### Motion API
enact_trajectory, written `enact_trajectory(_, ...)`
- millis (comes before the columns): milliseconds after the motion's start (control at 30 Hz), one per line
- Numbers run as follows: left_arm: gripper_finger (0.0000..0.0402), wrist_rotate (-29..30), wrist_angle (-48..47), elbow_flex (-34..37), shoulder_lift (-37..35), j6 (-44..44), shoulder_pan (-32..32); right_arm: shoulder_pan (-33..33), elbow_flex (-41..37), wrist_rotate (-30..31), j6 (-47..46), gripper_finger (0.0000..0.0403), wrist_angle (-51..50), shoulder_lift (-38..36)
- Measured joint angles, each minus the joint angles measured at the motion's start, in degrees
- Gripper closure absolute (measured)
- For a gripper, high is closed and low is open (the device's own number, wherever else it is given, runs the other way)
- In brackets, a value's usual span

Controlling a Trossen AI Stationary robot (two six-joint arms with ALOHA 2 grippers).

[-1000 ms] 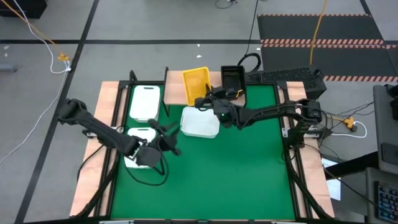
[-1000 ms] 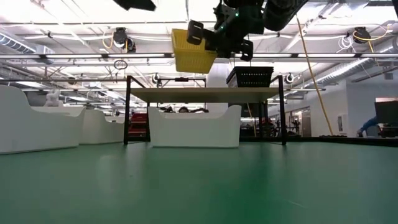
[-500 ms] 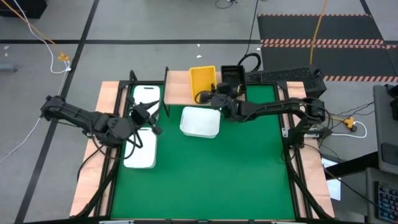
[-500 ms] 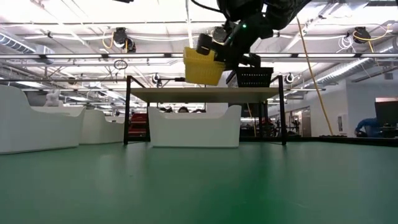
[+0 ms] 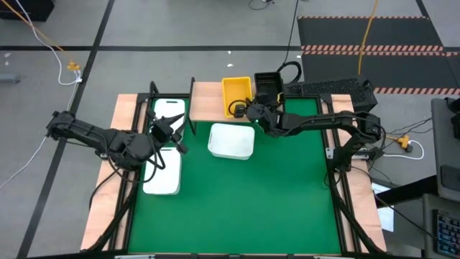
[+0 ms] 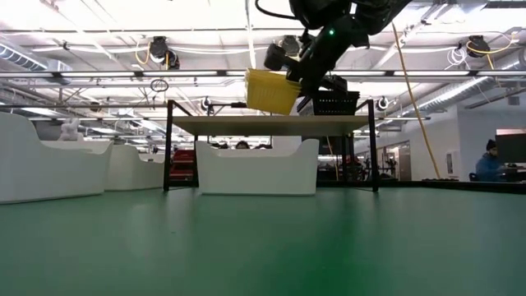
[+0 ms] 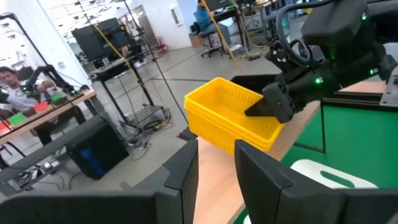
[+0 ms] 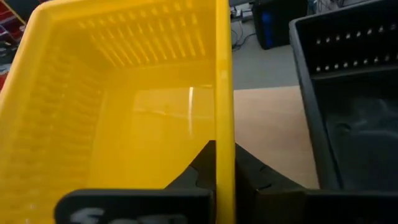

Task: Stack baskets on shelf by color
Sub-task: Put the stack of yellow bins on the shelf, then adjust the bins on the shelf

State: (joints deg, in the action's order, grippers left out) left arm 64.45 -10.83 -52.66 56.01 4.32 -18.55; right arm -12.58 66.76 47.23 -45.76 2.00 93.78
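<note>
- The right hand (image 5: 248, 110) grips the rim of a yellow basket (image 5: 236, 94), its fingers pinched tight on the right wall, and holds it over the middle of the wooden shelf (image 5: 206, 100) at the table's far edge.
- Seen from table height, the yellow basket (image 6: 272, 90) hangs tilted just above the shelf board (image 6: 271, 120), beside a black basket (image 6: 334, 102) that stands on the shelf's right end.
- The left hand (image 5: 164, 132) hovers near the table's left edge, its fingers (image 7: 183, 171) set partly apart and holding nothing.
- One white basket (image 5: 168, 115) lies at the far left corner by the shelf, a second (image 5: 162, 173) lies along the left edge below the left hand, and a third (image 5: 231, 141) sits on the green table (image 5: 273, 194) just in front of the shelf.
- A person (image 6: 491, 161) sits in the room beyond the table's right side.
</note>
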Motion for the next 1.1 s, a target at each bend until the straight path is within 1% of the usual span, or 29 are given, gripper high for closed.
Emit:
enact_trajectory(167,0.0295,-0.76,-0.11,0.0,0.0,-0.94,-0.24,0.7,0.0,2.25,-0.09,0.0361,1.44,0.0)
enact_trajectory(300,0.0295,-3.18,-0.17,0.0,0.02,-1.13,-0.26,0.7,0.0,2.2,-0.13,0.0326,2.46,0.0)
enact_trajectory(500,0.0295,-3.37,-1.07,0.0,0.02,-2.13,-0.26,0.93,0.0,2.26,-0.04,0.0274,5.85,0.0)
enact_trajectory(567,0.0295,-3.39,-1.12,0.0,0.02,-2.24,-0.28,1.52,0.0,3.11,1.86,0.0263,8.33,0.0)
enact_trajectory(633,0.0295,-3.39,-1.21,0.0,0.02,-2.32,-0.28,2.71,0.0,5.34,5.99,0.0259,11.89,0.0)
enact_trajectory(700,0.0295,-3.39,-1.43,0.0,0.02,-2.32,-0.28,4.39,0.0,7.36,12.26,0.0258,16.65,0.0)
enact_trajectory(800,0.0295,-3.38,-1.63,0.0,0.02,-2.32,-0.28,7.73,0.0,8.42,25.17,0.0261,24.43,-0.41)
enact_trajectory(867,0.0295,-3.39,-2.11,0.0,0.02,-2.3,-0.28,10.31,0.04,6.94,35.73,0.0263,28.48,-0.56)
enact_trajectory(900,0.0295,-3.39,-2.34,0.0,0.04,-2.32,-0.28,11.55,0.04,4.81,41.32,0.0263,28.4,-0.78)
enact_trajectory(933,0.0295,-3.37,-2.6,0.0,0.02,-2.51,-0.28,12.96,0.04,2.26,46.41,0.0263,26.35,-0.95)
enact_trajectory(967,0.0295,-3.37,-2.86,0.0,0.02,-2.74,-0.31,14.3,0.08,-0.3,49.61,0.0264,22.73,-1.04)
enact_trajectory(1033,0.0295,-3.37,-3.03,0.0,0.02,-2.82,-0.31,16.38,0.1,-4.56,51.78,0.0267,11.92,-0.99)
enact_trajectory(1100,0.0295,-3.37,-3.02,0.0,0.02,-2.85,-0.31,17.61,-0.47,-7.01,51.05,0.0275,2.6,-0.09)
